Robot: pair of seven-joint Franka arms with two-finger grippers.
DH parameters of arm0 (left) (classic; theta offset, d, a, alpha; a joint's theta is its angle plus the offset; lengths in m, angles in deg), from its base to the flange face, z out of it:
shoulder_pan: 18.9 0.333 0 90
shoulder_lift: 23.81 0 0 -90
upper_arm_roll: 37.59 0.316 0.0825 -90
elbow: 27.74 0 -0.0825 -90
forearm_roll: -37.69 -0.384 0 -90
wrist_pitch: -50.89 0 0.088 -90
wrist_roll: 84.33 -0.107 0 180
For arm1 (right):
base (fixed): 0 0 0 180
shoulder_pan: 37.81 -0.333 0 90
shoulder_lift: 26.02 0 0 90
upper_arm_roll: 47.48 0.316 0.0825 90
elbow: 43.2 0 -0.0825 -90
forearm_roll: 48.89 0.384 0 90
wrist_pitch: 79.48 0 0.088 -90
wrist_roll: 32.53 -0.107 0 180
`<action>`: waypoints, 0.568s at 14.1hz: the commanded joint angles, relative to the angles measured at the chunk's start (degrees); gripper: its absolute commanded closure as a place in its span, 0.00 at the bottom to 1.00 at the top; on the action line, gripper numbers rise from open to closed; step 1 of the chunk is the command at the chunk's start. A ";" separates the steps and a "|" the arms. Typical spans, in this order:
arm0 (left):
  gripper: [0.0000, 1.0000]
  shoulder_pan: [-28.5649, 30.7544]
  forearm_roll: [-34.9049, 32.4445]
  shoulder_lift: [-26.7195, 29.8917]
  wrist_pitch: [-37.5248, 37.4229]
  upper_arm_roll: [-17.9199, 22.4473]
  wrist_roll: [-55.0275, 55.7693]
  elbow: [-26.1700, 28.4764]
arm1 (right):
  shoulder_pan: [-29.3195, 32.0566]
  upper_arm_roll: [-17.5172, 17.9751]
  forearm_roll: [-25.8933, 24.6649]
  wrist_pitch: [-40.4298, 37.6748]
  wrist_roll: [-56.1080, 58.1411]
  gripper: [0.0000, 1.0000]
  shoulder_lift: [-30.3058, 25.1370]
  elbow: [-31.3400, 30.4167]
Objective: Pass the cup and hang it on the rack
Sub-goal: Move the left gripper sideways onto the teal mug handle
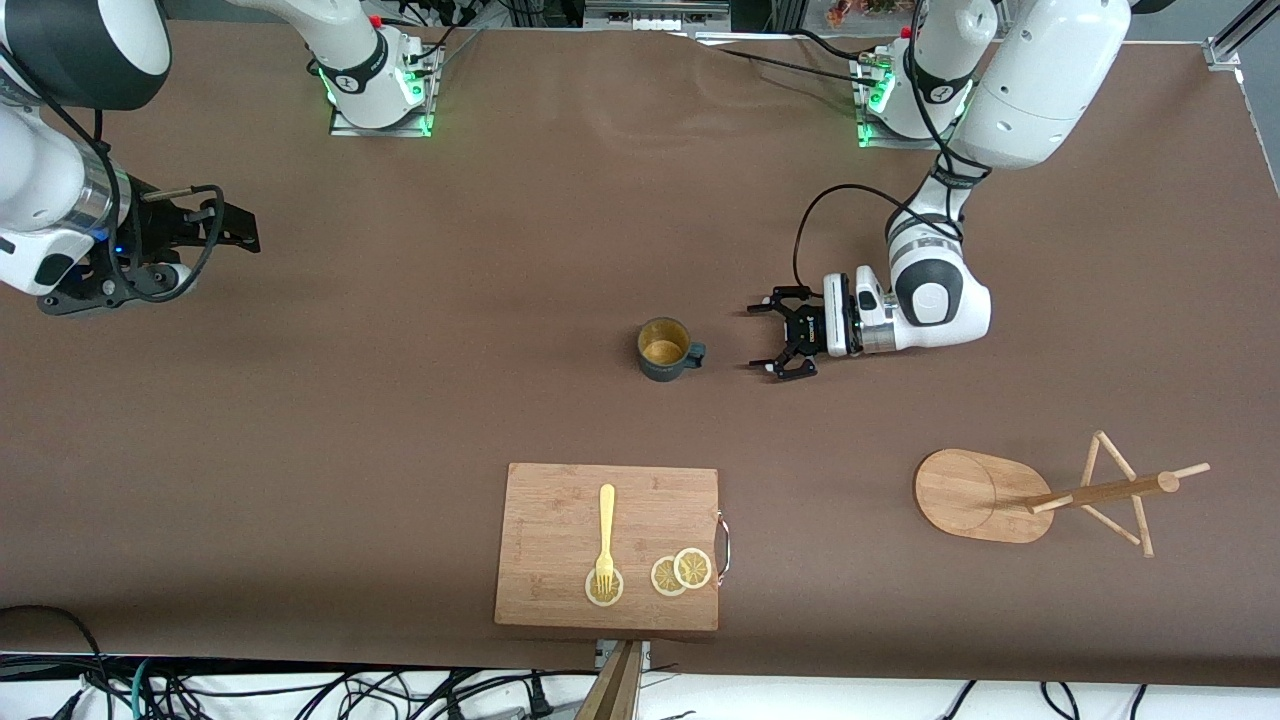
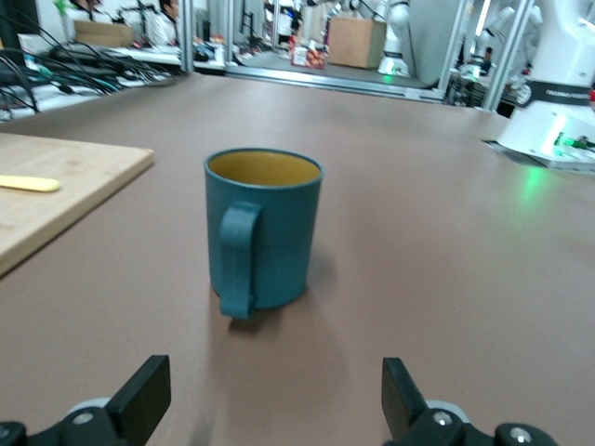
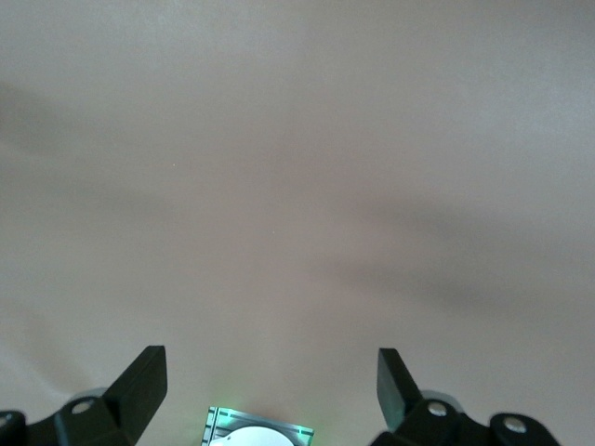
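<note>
Teal and finely ribbed, the cup (image 1: 665,349) stands upright near the middle of the brown table (image 1: 400,400), its tan inside open to the ceiling and its handle turned toward the left arm's end. The left gripper (image 1: 772,338) sits low just beside that handle, lying level with its fingers spread wide apart and nothing between them; in the left wrist view the cup (image 2: 263,230) fills the gap ahead, handle facing the camera. The right gripper (image 1: 235,228) waits at the right arm's end of the table, its fingers also apart and empty.

The cup looks light and rigid, likely plastic or a fibre blend, so I would not expect it to give under a squeeze. The ribbed wall should offer some bite, though the round body could twist in a narrow pinch. Taking it across the body or rim seems wisest, leaving the handle loop free for a peg.

The rack (image 1: 1040,495) lies nearer the front camera toward the left arm's end, its pole and pegs seemingly pointing sideways rather than up. A bamboo cutting board (image 1: 560,520) with a fork (image 1: 605,535) and lemon slices (image 1: 680,572) lies nearer the front camera than the cup.
</note>
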 commanded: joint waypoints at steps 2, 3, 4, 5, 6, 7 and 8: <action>0.00 -2.11 4.82 -2.18 1.18 0.20 -5.21 -3.02 | -0.15 -0.01 -0.59 0.70 0.35 0.00 -0.59 -0.83; 0.00 -2.47 5.17 -2.97 1.18 0.20 -5.12 -4.16 | -0.15 -0.01 -0.59 0.53 0.35 0.00 -0.51 -0.83; 0.00 -3.08 5.96 -3.41 1.27 0.20 -5.21 -4.78 | -0.15 -0.01 -0.68 0.53 0.09 0.00 -0.42 -0.83; 0.00 -3.61 6.05 -3.85 1.27 0.20 -5.21 -5.05 | -0.15 -0.01 -1.11 0.87 0.00 0.00 -0.51 -0.91; 0.00 -3.88 6.14 -4.20 1.53 0.20 -5.12 -5.49 | 0.28 0.07 -1.81 0.70 0.00 0.00 -0.59 -1.09; 0.00 -4.40 6.14 -4.38 2.49 0.20 -5.12 -5.66 | 1.16 0.42 -2.17 0.88 0.00 0.00 -0.68 -0.83; 0.00 -4.67 6.14 -4.47 2.93 0.20 -5.12 -5.84 | 2.91 0.95 -2.17 0.88 0.26 0.00 -0.68 -0.65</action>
